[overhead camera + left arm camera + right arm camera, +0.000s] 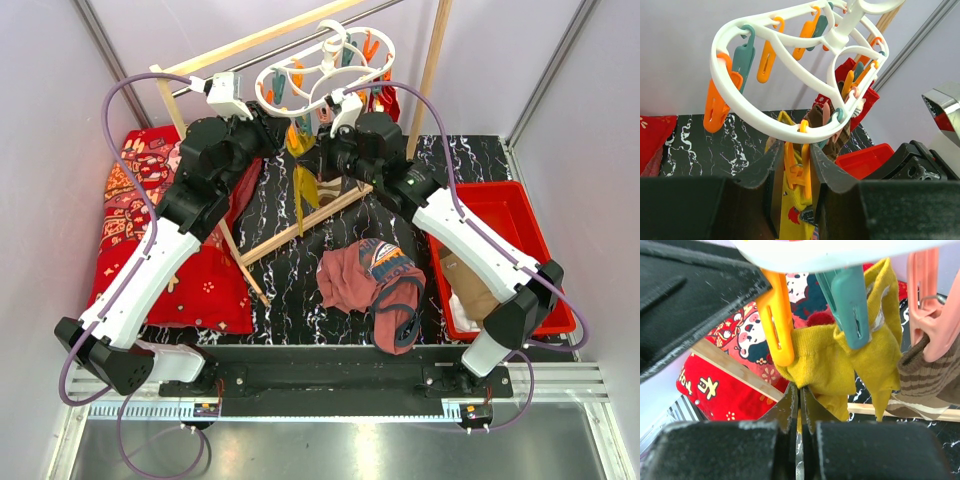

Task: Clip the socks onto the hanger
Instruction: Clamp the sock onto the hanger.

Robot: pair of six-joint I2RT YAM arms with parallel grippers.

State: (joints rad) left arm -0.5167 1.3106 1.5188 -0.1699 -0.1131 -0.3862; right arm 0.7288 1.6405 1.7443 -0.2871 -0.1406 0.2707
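The white oval hanger point(320, 75) hangs from the rack rail, with orange and teal pegs. In the left wrist view its ring point(755, 112) is just above my left gripper point(797, 155), which is shut on an orange peg point(812, 175). A mustard yellow sock point(790, 220) hangs below that peg. My right gripper point(800, 395) is shut on the yellow sock's point(825, 360) cuff, right under an orange peg point(779, 320) and a teal peg point(850, 300). A brown striped sock point(927, 375) hangs from a pink peg point(935, 305). A red sock point(852, 67) hangs at the hanger's far side.
A rust-maroon garment point(375, 280) lies in the middle of the black marble table. A red tray point(510, 215) holding a tan item stands at the right. A red cartoon-print cushion point(140, 230) lies at the left. The wooden rack's base bar point(300, 225) and pole point(430, 70) stand close to both arms.
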